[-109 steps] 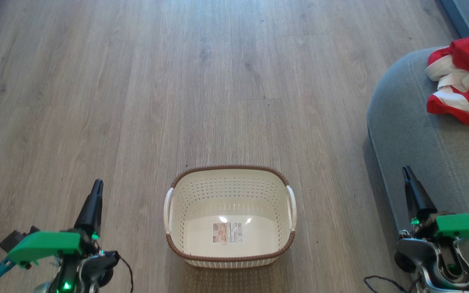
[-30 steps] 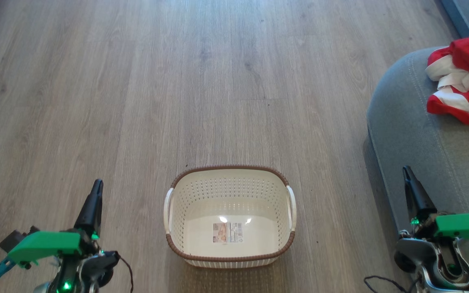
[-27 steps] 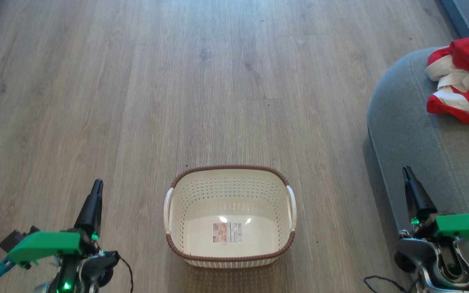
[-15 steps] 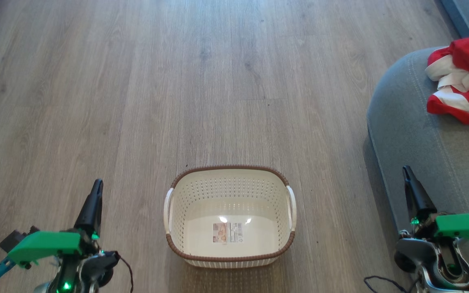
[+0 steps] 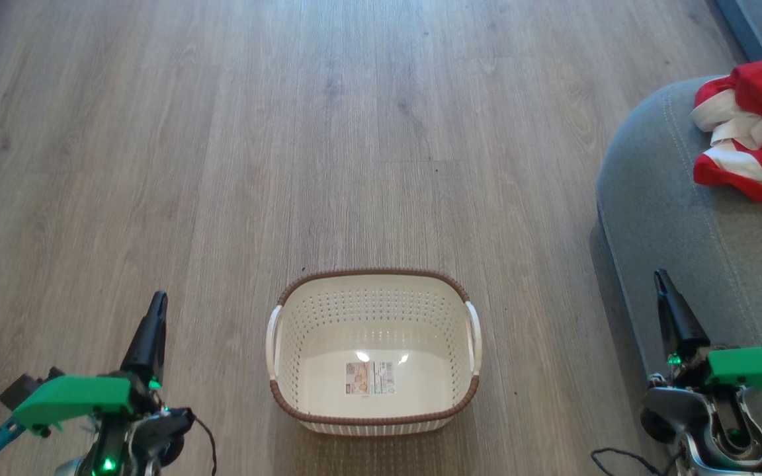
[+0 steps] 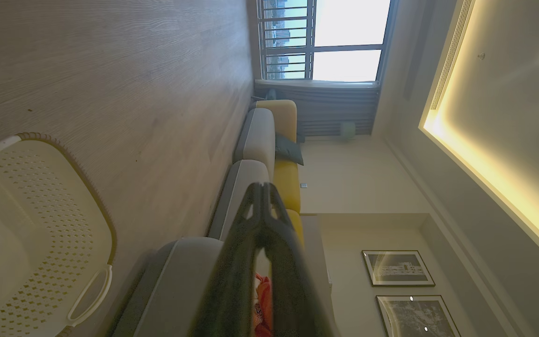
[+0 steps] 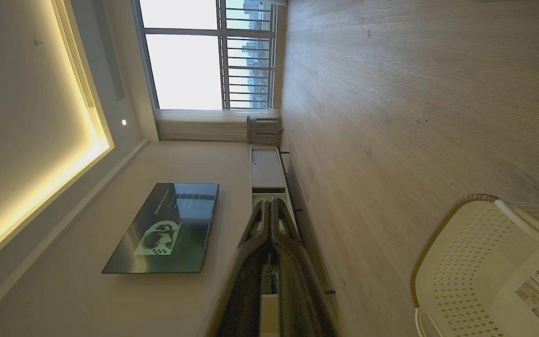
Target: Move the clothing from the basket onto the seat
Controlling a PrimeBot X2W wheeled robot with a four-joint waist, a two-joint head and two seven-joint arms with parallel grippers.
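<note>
Lying crumpled on the seat (image 5: 672, 218), the clothing (image 5: 751, 132) is well apart from the basket (image 5: 373, 272), which is flanked by left gripper (image 5: 158, 301) and right gripper (image 5: 660, 277), both clenched on nothing. Soft, light fabric probably lifts best by a bunched fold.

Head view: soft even daylight, sharp all over. Two small white glare spots on basket (image 5: 373, 307) bottom just above its label (image 5: 370, 378). Faint dotted shadow on floor (image 5: 354, 132) at basket's near side, darker shadow band to basket's right along seat (image 5: 659, 198) edge. Wrist views: window (image 6: 339, 40) far beyond basket blown out white, warm yellow ceiling strip (image 6: 480, 164) glowing. Strong wide-angle bend twd edges. Left hand (image 6: 262, 186) & right hand (image 7: 269, 201) close-up, blurred, out of focus.
</note>
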